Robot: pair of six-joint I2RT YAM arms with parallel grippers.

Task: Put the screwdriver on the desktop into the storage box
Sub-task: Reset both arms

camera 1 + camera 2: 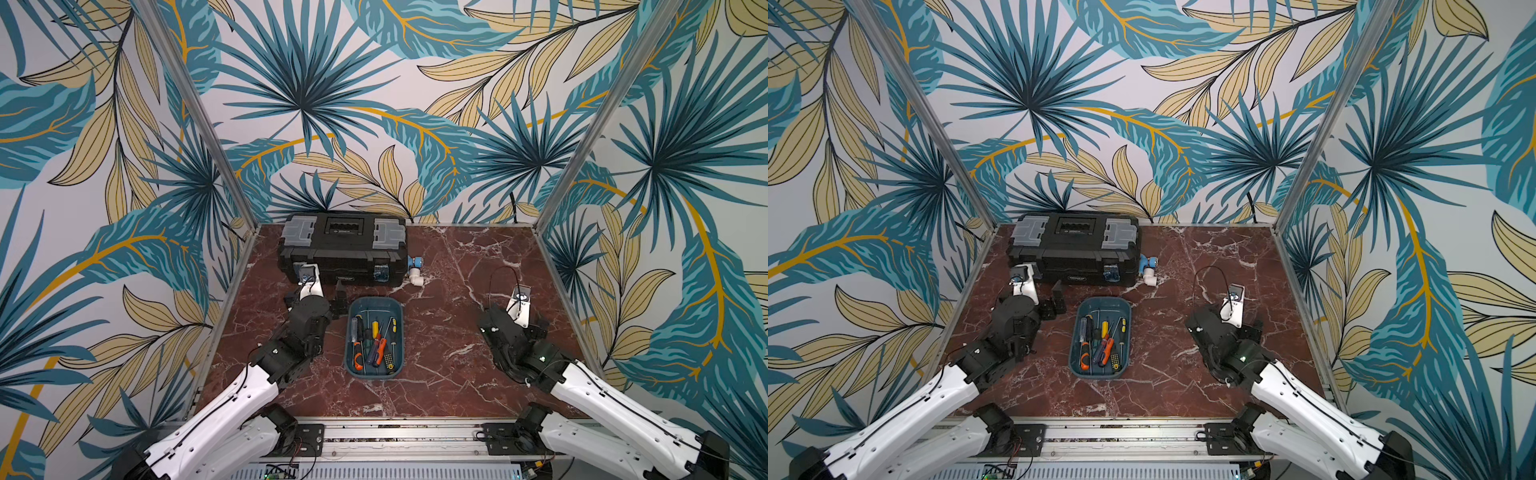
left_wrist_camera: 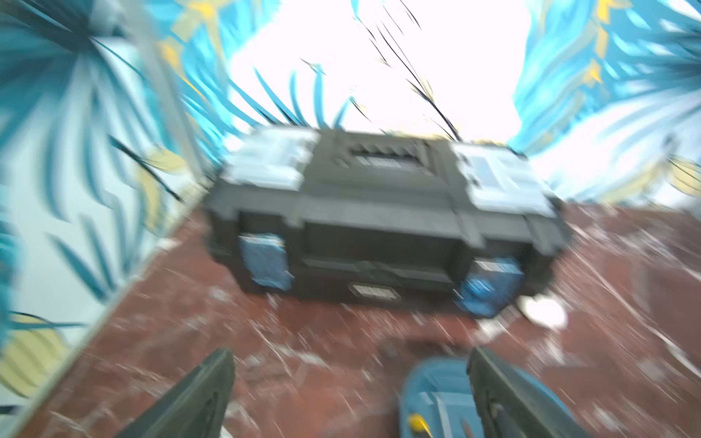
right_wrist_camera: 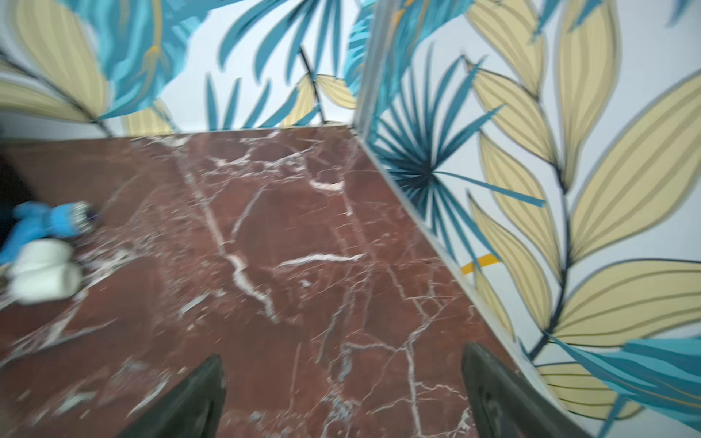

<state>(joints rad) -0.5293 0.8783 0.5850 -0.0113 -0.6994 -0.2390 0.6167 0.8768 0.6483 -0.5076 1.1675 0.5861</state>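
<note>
The teal storage box (image 1: 376,300) (image 1: 1105,300) sits mid-desktop (image 1: 449,291) and holds several screwdrivers (image 1: 374,345) (image 1: 1098,347) with orange, yellow, red and blue handles. My left gripper (image 1: 337,301) (image 1: 1054,301) hovers just off the box's far left corner, open and empty. In the blurred left wrist view that gripper (image 2: 351,354) frames bare marble, with the box's end (image 2: 432,383) by one finger. Far to the right of the box, my right gripper (image 1: 539,326) (image 3: 343,354) is open over bare desktop.
A black toolbox (image 1: 343,253) (image 2: 379,220) with grey lid compartments stands at the back left. A blue and white pipe fitting (image 1: 415,272) (image 3: 41,258) lies by its right end. Aluminium rails and leaf-patterned walls close in the desktop.
</note>
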